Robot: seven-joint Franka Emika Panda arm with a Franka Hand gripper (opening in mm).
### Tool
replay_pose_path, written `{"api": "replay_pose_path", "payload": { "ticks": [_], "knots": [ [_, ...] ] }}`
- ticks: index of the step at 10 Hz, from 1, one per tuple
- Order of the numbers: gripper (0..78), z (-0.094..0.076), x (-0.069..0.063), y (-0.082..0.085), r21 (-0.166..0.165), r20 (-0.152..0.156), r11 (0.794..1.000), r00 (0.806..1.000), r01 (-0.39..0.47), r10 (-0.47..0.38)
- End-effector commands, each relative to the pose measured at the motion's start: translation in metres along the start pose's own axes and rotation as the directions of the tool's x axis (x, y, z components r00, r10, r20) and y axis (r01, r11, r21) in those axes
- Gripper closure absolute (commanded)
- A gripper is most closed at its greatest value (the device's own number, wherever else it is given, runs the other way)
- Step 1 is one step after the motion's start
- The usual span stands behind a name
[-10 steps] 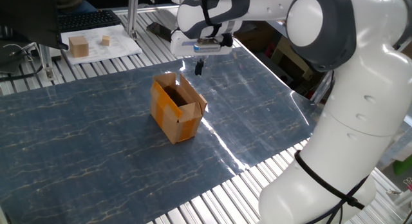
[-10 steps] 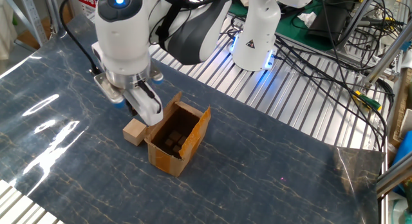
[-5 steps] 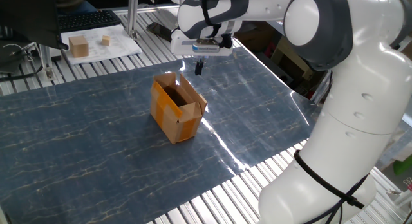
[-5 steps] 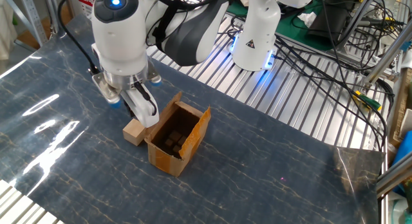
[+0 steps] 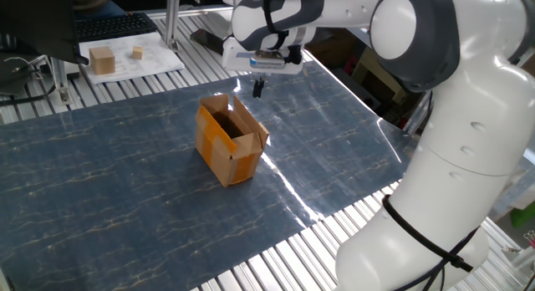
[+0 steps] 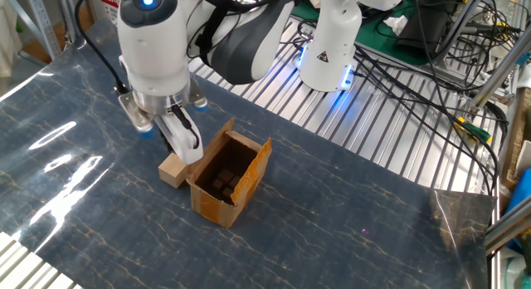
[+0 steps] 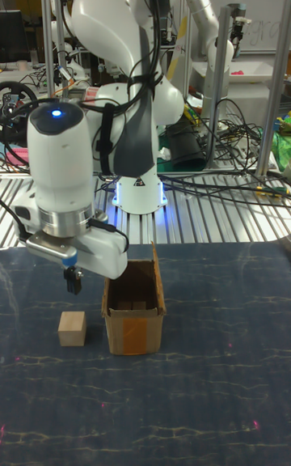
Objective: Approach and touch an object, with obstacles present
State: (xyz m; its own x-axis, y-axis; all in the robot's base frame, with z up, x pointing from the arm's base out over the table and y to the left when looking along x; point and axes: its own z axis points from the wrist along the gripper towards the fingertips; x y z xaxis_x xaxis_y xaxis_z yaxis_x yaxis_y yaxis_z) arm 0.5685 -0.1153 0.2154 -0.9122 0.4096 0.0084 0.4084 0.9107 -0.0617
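Note:
The object, a small brown cardboard box (image 5: 229,145) with open top flaps and orange tape, stands on the blue mat. It also shows in the other fixed view (image 6: 226,179) and the tall view (image 7: 134,311). My gripper (image 5: 257,89) hangs above the mat just beyond the box's far side, clear of its flap. Its dark fingers are together with nothing between them. In the other fixed view the gripper (image 6: 188,145) hovers over the gap between the box and a wooden cube (image 6: 172,170). In the tall view the gripper (image 7: 73,281) is above the cube (image 7: 72,328), left of the box.
Two more wooden cubes (image 5: 102,59) (image 5: 136,52) lie on white paper at the back left, near a keyboard (image 5: 114,25). The arm's base (image 6: 328,50) and cables (image 6: 415,81) stand on the slatted table beyond the mat (image 5: 100,191).
The gripper has shifted very slightly toward the left in the other fixed view. The box and cube have not moved.

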Motion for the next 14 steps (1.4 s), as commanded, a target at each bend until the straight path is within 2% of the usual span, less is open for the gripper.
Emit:
{"api": "replay_pose_path", "payload": {
  "ticks": [1,2,4,8,10,12,13,14],
  "knots": [
    [77.6,-0.002,-0.001,0.000,-0.038,0.029,0.999,0.999,-0.026,0.027],
    [77.6,-0.002,-0.001,0.000,-0.051,0.036,0.991,0.992,-0.123,0.125],
    [77.6,-0.002,-0.001,0.000,-0.052,0.028,0.973,0.973,-0.225,0.227],
    [77.6,-0.002,-0.001,0.000,-0.049,0.028,0.961,0.962,-0.271,0.273],
    [77.6,-0.001,0.002,-0.003,-0.039,0.026,0.944,0.944,-0.328,0.329],
    [77.6,-0.003,0.003,-0.013,-0.033,0.014,0.917,0.917,-0.398,0.399],
    [77.6,-0.003,0.004,-0.019,-0.027,0.002,0.898,0.899,-0.439,0.439],
    [77.6,-0.002,0.005,-0.023,-0.023,0.003,0.881,0.881,-0.473,0.473]
  ]
}}
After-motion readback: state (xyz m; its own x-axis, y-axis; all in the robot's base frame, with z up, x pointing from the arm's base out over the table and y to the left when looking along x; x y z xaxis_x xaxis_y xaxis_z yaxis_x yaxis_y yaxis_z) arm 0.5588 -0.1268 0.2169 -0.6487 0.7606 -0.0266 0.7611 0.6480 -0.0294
